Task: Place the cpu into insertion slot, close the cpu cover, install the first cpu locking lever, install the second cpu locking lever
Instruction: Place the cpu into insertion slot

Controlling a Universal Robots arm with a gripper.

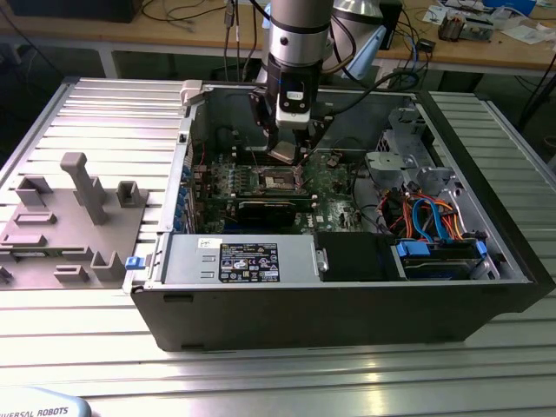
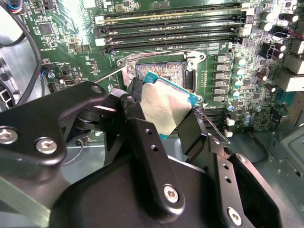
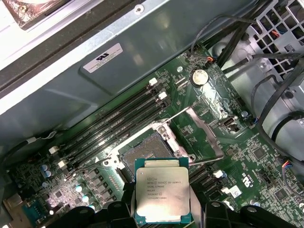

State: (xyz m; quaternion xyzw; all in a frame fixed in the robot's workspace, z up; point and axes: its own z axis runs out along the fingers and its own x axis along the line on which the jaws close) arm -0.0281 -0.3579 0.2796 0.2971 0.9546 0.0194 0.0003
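Grey plastic holders point(image 1: 78, 217) on the exterior view's left, then the open computer case point(image 1: 347, 295). Over its board the gripper point(image 1: 285, 155) has the cpu point(image 2: 166, 107) clamped edge to edge between both fingers point(image 2: 142, 130), just above the socket point(image 3: 142, 153), with the cpu cover point(image 3: 202, 130) swung open beside it.

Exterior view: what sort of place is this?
Probably a robotics lab bench: an open computer case sits on a slotted aluminium table, cluttered wooden workbenches stand behind, and the gripper holds the cpu.
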